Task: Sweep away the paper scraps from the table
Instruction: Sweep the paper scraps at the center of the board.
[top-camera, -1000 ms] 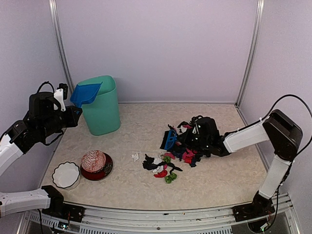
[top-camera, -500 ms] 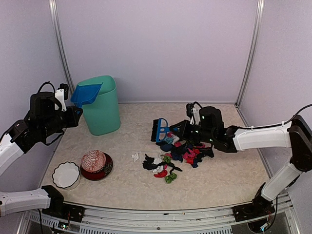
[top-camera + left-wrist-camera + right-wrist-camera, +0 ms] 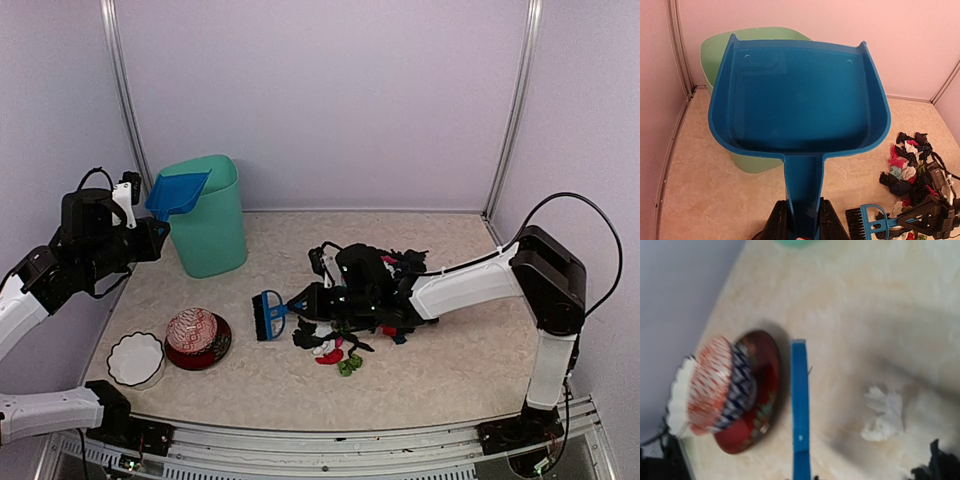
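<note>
2 tools poised: left fingers (image 3: 776, 227) pinched the dustpan (image 3: 800, 95) aloft; right fingers (image 3: 318, 296) pinched the brush (image 3: 268, 316) to sweep paper scraps (image 3: 335, 345).

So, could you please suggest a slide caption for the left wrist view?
Left gripper holding a blue plastic dustpan by a green bin, crumpled paper scraps lower right.

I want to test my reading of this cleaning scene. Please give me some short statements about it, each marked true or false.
1. The left fingers grip the blue dustpan by its handle. True.
2. The dustpan holds paper scraps. False: it is empty; the scraps lie on the table.
3. The right fingers hold the blue brush. True.
4. The patterned bowl stands directly on the table. False: it rests on the red plate.
</note>
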Controlling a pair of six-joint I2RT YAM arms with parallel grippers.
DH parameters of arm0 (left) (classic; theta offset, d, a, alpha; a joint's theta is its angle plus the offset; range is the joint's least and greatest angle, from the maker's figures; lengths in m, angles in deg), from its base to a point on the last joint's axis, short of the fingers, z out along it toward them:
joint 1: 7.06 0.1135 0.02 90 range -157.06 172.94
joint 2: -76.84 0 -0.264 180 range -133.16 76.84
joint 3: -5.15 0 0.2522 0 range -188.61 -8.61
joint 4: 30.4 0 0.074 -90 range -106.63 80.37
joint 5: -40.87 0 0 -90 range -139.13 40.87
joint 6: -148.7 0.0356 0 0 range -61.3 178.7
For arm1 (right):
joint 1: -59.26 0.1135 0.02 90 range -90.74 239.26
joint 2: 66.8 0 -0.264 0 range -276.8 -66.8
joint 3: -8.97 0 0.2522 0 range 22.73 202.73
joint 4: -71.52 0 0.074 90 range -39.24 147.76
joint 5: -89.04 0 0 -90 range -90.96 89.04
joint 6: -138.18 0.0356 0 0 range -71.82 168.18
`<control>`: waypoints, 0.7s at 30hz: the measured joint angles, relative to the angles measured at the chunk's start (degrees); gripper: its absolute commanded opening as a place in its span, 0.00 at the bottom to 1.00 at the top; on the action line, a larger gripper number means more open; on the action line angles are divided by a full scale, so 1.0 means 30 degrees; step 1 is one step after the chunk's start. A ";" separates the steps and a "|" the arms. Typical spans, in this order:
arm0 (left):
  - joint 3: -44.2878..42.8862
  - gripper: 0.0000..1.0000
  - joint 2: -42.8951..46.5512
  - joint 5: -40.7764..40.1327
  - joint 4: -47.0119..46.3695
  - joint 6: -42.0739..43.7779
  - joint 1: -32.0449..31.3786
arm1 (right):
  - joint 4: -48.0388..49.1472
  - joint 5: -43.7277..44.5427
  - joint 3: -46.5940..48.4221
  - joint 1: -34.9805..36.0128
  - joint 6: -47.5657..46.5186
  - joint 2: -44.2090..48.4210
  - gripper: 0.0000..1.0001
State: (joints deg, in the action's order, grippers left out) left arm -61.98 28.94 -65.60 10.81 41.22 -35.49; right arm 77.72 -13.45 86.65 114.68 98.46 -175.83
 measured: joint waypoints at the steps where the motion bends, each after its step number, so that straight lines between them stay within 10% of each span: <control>1: 0.0000 0.00 0.0007 0.0000 0.0000 0.0000 -0.0007 | -0.0015 -0.0160 0.0124 0.0036 -0.0015 -0.0393 0.00; 21: 0.0000 0.00 0.0015 -0.0015 0.0000 0.0000 -0.0189 | -0.2186 0.1443 -0.4437 -0.2667 -0.2025 0.3264 0.00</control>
State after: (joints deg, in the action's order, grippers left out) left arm -61.98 28.99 -65.64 10.81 41.22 -36.05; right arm 71.17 -9.13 73.34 106.68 92.38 -166.04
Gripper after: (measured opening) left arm 0.148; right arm 0.042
